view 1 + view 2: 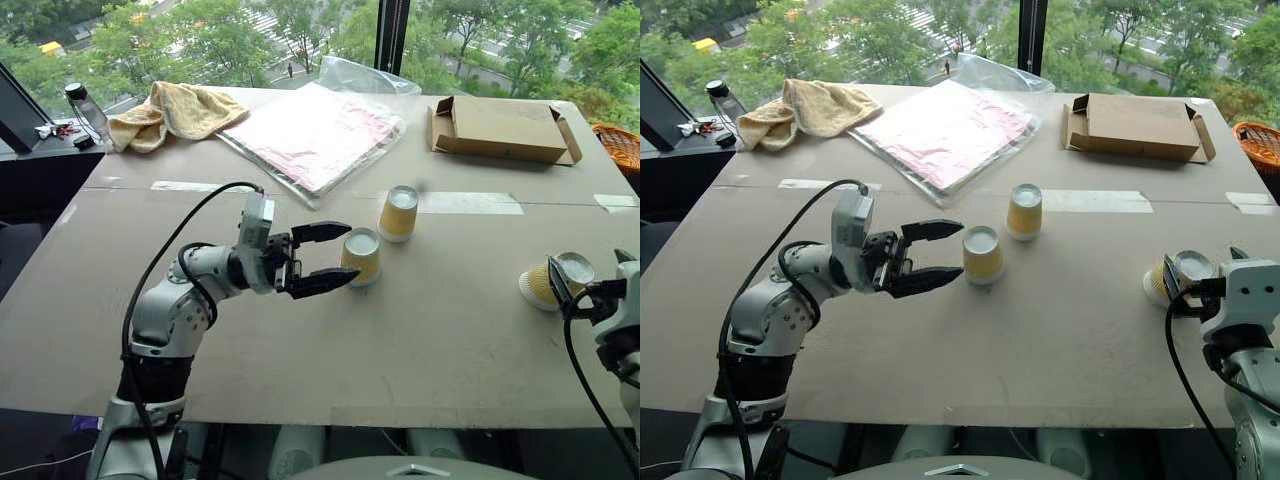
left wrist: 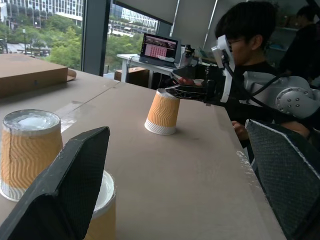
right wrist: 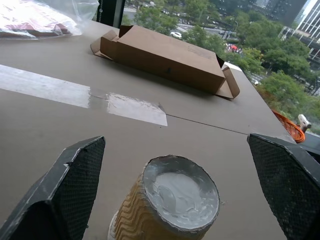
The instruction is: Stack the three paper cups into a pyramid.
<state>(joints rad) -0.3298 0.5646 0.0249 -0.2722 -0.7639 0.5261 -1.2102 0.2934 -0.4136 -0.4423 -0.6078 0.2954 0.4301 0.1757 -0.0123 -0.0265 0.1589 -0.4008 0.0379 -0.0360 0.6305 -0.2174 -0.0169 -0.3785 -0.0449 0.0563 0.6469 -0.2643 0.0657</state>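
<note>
Three paper cups are sitting upside down on the worktop, and I am seeing no pyramid yet. Two of them are standing close together near the middle of the worktop: the nearer cup (image 1: 361, 256) toward my front edge, and the farther cup (image 1: 398, 212) just beyond it, beside the clear tape strip (image 1: 470, 203), slightly apart from each other. The third cup (image 1: 550, 283) is resting well apart, near the right edge.

My left gripper (image 1: 330, 256) is pointing across toward the right with its fingers spread wide and gripping nothing. One fingertip is hovering right at the side of the nearer cup, and in the left wrist view that cup (image 2: 100, 212) is peeking out from behind one finger while the farther cup (image 2: 30, 147) is standing free beside it.

My right gripper (image 3: 175, 200) is likewise spread wide at the right edge, grasping nothing. In the right wrist view the third cup (image 3: 170, 205) is sitting between its two fingers, clear of both.

Toward the far edge I am seeing a flat cardboard box (image 1: 500, 128) at the right, a pink packet in clear plastic (image 1: 315, 132) in the middle, and a yellow towel (image 1: 170, 112) at the left. A person (image 2: 250, 40) is sitting beyond the table in the left wrist view.
</note>
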